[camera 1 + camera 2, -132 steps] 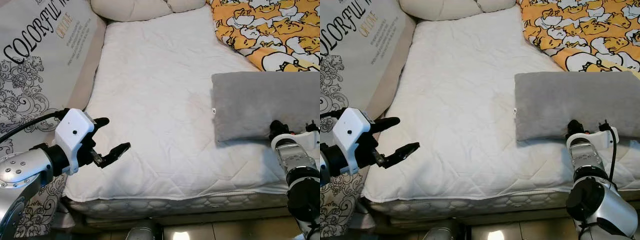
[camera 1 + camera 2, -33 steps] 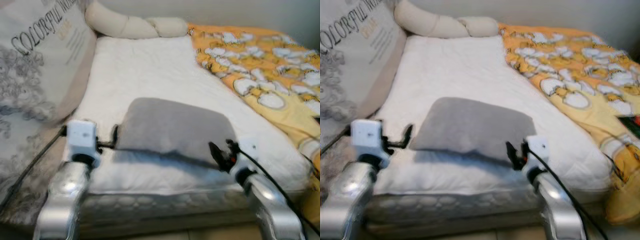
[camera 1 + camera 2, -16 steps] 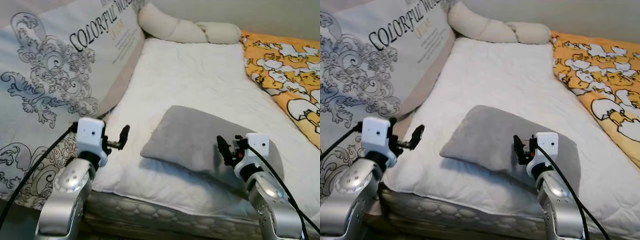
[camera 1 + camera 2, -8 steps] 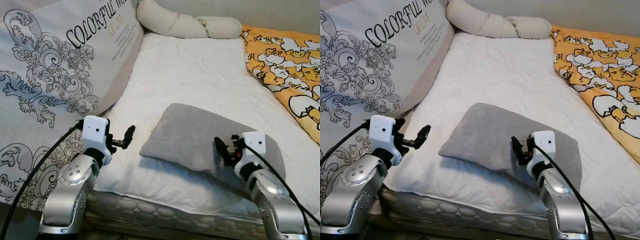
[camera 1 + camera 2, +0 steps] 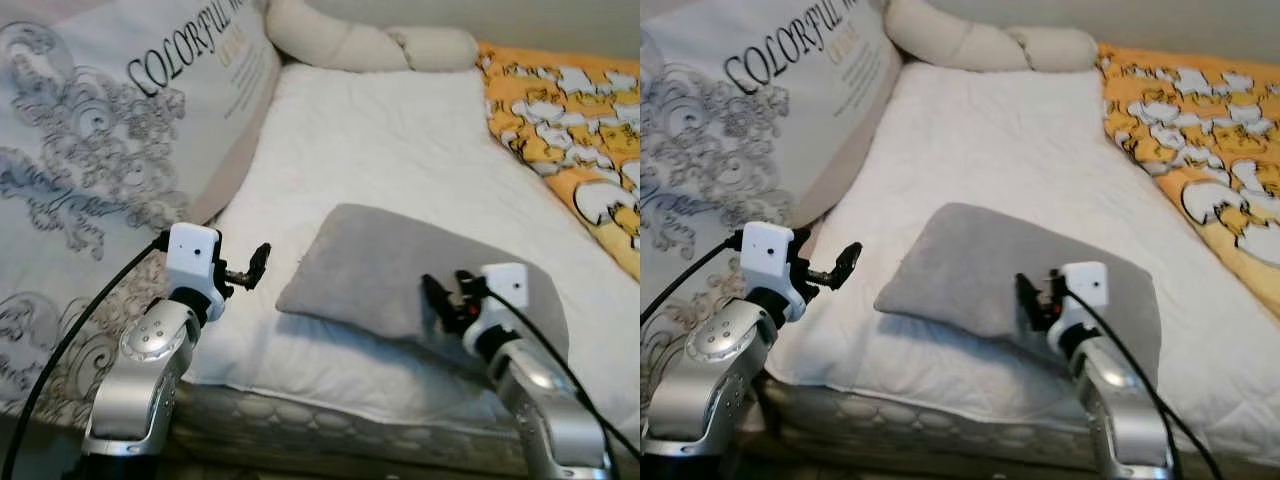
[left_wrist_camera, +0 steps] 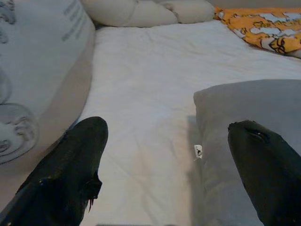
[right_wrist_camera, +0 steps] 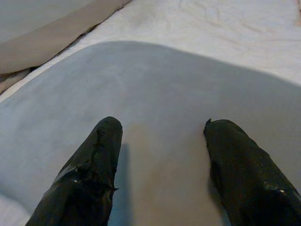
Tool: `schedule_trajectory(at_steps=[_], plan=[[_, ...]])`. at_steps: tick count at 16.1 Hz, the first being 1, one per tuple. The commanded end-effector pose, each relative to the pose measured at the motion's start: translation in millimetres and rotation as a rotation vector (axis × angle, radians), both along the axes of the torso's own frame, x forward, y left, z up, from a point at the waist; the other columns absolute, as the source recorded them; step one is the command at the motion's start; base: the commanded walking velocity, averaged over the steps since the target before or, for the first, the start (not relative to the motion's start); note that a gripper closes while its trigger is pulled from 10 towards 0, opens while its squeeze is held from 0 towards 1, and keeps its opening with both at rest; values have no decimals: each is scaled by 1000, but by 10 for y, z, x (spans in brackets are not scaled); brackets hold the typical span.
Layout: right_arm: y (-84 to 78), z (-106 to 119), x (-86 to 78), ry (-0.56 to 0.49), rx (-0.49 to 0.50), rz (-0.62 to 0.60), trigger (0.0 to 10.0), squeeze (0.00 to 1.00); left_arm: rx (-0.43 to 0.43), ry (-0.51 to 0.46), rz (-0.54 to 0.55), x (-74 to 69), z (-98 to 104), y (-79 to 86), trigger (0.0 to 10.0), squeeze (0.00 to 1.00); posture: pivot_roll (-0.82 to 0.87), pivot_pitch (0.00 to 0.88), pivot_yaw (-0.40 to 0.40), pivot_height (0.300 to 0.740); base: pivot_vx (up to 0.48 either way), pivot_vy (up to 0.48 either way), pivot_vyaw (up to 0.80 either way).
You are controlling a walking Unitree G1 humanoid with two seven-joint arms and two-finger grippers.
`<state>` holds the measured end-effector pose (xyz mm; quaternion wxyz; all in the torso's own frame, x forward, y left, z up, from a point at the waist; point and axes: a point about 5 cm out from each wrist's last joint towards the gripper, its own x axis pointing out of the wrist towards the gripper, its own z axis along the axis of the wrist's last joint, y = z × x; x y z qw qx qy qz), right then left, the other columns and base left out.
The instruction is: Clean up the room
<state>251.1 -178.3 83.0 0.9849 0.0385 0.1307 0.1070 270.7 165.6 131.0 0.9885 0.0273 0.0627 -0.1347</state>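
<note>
Scanning from your left, you had the large printed cushion (image 5: 110,130) leaning along the bed's edge, then the left gripper (image 5: 252,268) hovering over the white mattress (image 5: 380,140) just beside the grey pillow (image 5: 400,270), its fingers (image 6: 70,165) spread wide with nothing between them. Next came the pillow itself, lying flat near the foot of the mattress. Its long axis ran across the bed, slanting from the far left toward the near right. Your right gripper (image 5: 1025,298) sat over the pillow's right part, fingers (image 7: 94,165) parted wide, the fabric under them but not pinched. Farthest right lay the orange patterned blanket (image 5: 560,110). By my reading, tidying was barely started: the pillow was not yet lifted or placed at the head.
</note>
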Motion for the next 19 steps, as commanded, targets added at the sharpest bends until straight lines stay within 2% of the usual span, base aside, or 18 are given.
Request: schedule_trajectory(at_steps=[1, 2, 4, 6, 9, 12, 15, 18, 19], plan=[[32, 17, -11, 0, 12, 3, 10000, 0, 26, -27, -4, 25, 53, -1, 10000, 0, 11, 0, 4, 740, 0, 259, -775], [38, 17, -4, -3, 22, 2, 10000, 0, 71, -55, -10, 29, 84, 1, 10000, 0, 12, 0, 4, 740, 0, 0, -775], [26, 28, 14, -10, 38, -11, 10000, 0, 76, -61, -4, 21, 97, -1, 10000, 0, 15, 0, 5, 740, 0, -386, -347], [19, 27, 20, -10, 34, -10, 10000, 0, 65, -57, 15, 16, 91, 4, 10000, 0, 17, 0, 4, 740, 0, -480, 0], [2, 30, 25, -8, 42, -14, 10000, 0, 19, -70, 21, -16, 112, -20, 10000, 0, 23, 0, 1, 740, 0, 0, 0], [19, 30, 23, -9, 21, 25, 10000, 0, 46, -82, 49, -9, 119, 11, 10000, 0, 26, 0, -1, 740, 0, 0, 0], [94, 23, 9, -8, -16, 91, 10000, 0, 47, -86, 50, -22, 118, 26, 10000, 0, 26, 0, -2, 740, 0, 0, 748], [125, 18, 1, -8, -5, 104, 10000, 0, 47, -82, 51, -33, 104, 35, 10000, 0, 30, 0, -4, 740, 247, 0, 800], [101, 13, 6, -5, 30, 71, 10000, 0, 46, -77, 45, -36, 96, 33, 10000, 0, 30, 0, -3, 740, 247, 0, 0]])
